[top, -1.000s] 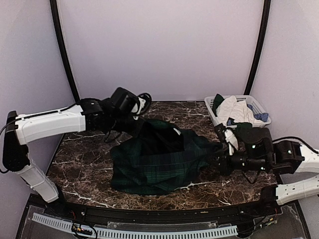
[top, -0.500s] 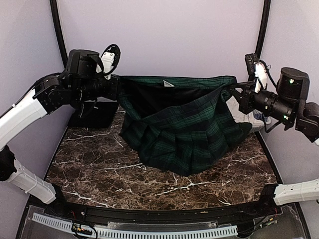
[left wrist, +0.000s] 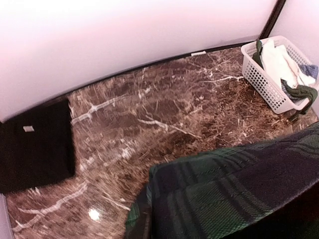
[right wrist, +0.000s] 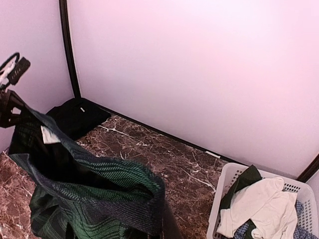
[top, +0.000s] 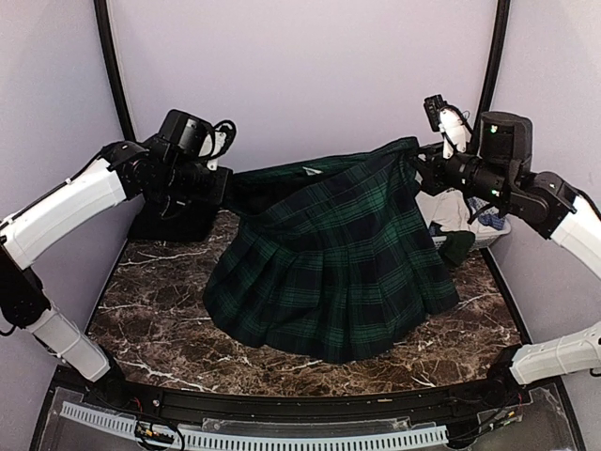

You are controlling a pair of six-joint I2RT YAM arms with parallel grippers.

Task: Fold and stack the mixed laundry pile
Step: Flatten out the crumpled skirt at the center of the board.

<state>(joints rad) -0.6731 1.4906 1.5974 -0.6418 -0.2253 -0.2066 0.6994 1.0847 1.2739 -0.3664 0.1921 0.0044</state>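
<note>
1. In the top view, over the last half second the skirt has swung round and sunk. Its black lining no longer gapes, the pleats face us, and the hem now hangs above the table. The left claw and right claw are each closed on a waistband corner, and the skirt hangs between them. A black cloth lies at the back left and the basket at the back right.
2. In the left wrist view the skirt fills the bottom edge. The black cloth carries a white tag that is too small to read.
3. In the right wrist view the waistband's white label shows no writing we can read. More clothes wait in the basket. We judge the skirt soft, limp and fairly heavy, so the firm waistband corners are the best place to hold it.
</note>
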